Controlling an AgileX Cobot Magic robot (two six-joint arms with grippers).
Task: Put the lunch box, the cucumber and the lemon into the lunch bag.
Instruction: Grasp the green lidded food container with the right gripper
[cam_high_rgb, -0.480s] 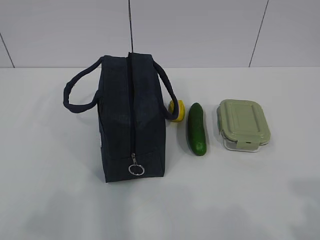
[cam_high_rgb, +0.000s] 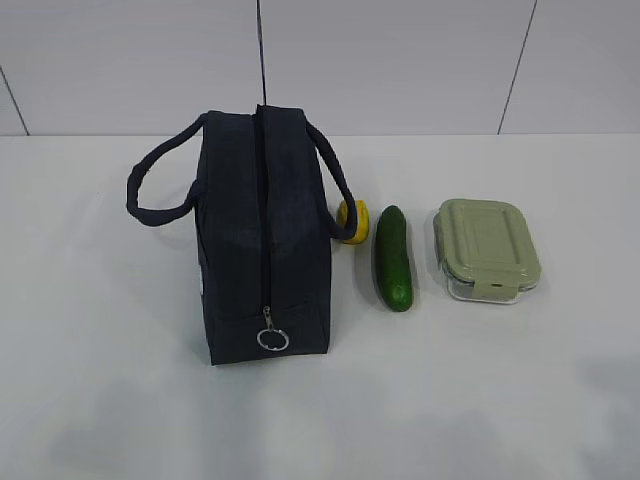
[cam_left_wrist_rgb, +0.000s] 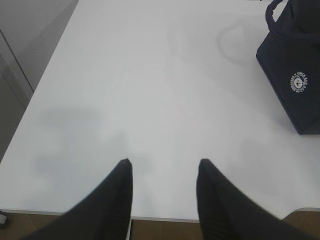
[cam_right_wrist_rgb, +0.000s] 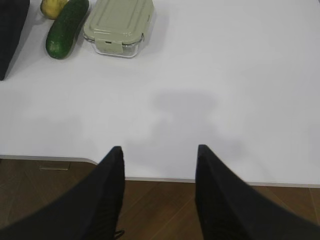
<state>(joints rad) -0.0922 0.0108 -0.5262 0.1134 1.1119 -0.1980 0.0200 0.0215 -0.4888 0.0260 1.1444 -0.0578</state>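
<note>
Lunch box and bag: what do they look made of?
Lunch box: clear base, probably glass, since the table shows through it; matte sage lid, likely plastic, with a snap tab. Bag: dark navy woven fabric, soft loop handles, metal ring pull.

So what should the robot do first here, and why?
Probably send the left gripper toward the lunch bag to take the ring pull and unzip it. The zipper runs shut along the bag's top, while the lemon, cucumber and lunch box all lie outside on the table. Both grippers hang open and empty near the table's front edge.
</note>
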